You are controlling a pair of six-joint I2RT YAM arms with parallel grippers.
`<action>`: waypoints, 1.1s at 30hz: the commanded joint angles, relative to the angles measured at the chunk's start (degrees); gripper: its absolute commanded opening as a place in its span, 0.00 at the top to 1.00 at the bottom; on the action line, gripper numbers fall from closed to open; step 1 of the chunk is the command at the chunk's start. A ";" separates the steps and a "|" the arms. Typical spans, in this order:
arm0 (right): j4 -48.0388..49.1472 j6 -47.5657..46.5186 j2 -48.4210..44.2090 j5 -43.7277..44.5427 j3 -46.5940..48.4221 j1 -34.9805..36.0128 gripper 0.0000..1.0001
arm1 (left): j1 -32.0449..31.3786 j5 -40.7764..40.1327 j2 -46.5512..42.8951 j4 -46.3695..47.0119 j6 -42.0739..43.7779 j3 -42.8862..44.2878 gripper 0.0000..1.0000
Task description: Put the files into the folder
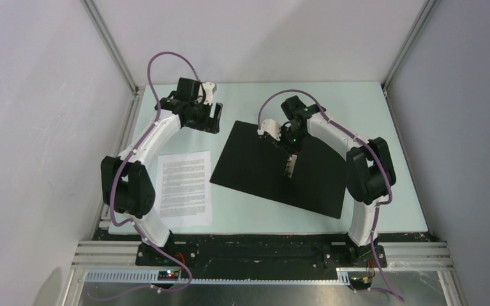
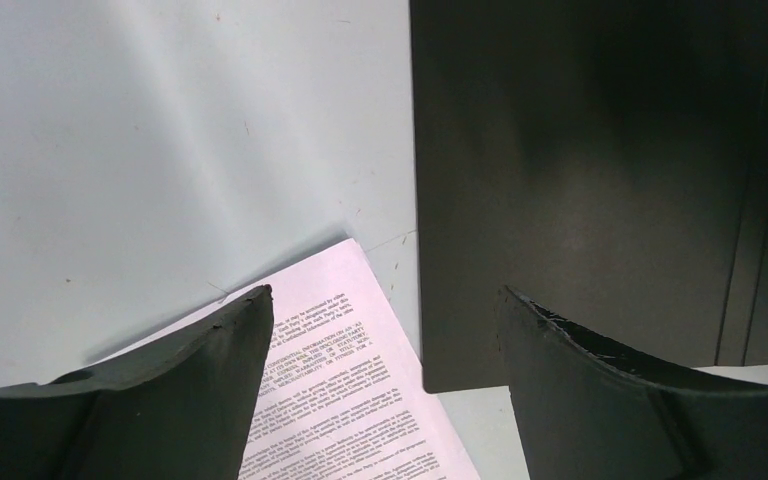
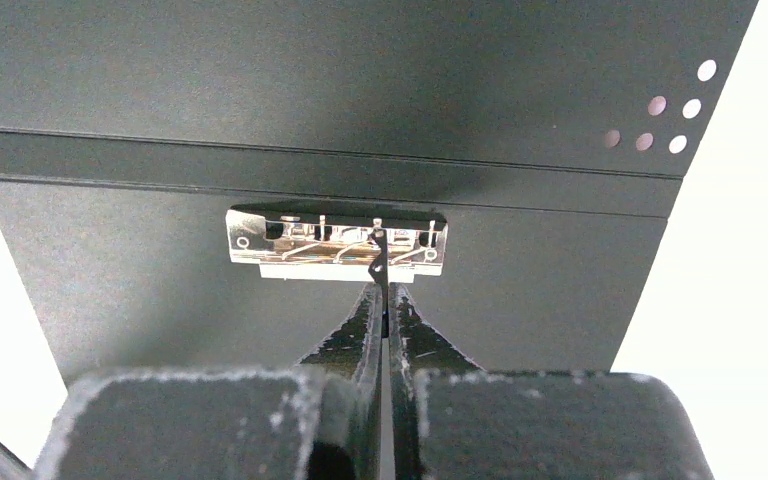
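The folder [image 1: 255,169] lies open on the table, black inside up, tilted. Its metal clip [image 3: 300,240] sits along the spine. My right gripper [image 3: 382,292] is shut on the clip's thin black lever, which stands up between the fingertips. In the top view the right gripper [image 1: 290,162] is over the folder's middle. The files [image 1: 184,186], white printed sheets, lie flat to the left of the folder. My left gripper [image 2: 386,292] hangs open above the table by the folder's [image 2: 580,180] far left corner, holding nothing; the files' [image 2: 360,400] top corner shows between its fingers.
The pale green table [image 1: 357,115] is walled in by white panels with aluminium posts at the back corners. A metal rail [image 1: 261,252] carrying both arm bases runs along the near edge.
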 commanded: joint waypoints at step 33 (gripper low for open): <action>-0.57 -10.08 -1.51 -4.08 -0.22 0.87 1.00 | 0.46 0.40 -0.27 0.82 -4.02 0.23 0.14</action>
